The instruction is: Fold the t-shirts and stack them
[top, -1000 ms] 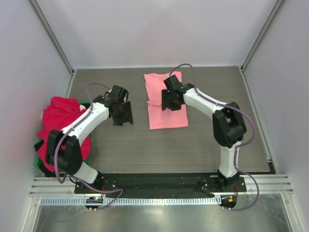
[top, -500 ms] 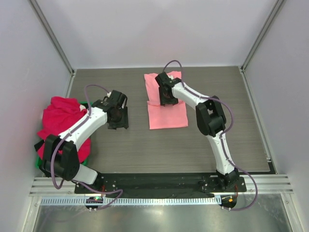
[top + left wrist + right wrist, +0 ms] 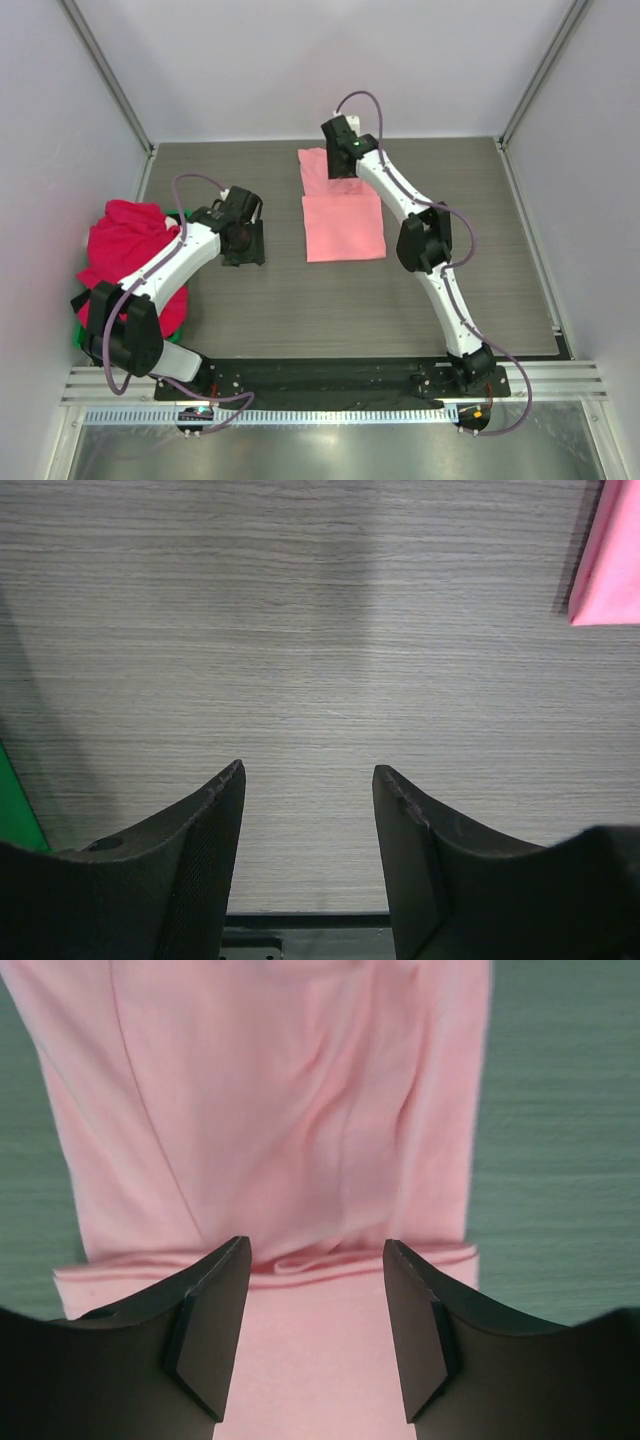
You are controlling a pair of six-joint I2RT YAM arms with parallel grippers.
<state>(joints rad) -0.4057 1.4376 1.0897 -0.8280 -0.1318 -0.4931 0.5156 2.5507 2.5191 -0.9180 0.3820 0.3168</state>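
A light salmon-pink t-shirt lies flat on the table, its near part doubled over with a fold edge across it. My right gripper hangs above the shirt's far single layer. It is open, with only cloth below the gap. My left gripper is open over bare table to the left of the shirt, whose edge shows at the top right. A heap of crimson t-shirts sits at the left edge.
The crimson heap rests on a green tray, whose corner shows beside my left fingers. Black cloth pokes out under the heap. White walls close the table on three sides. The arm bases stand along the near edge.
My right gripper has moved from the shirt's middle toward the far wall, leaving the doubled part lying flat. My left gripper drew slightly left and then held still.
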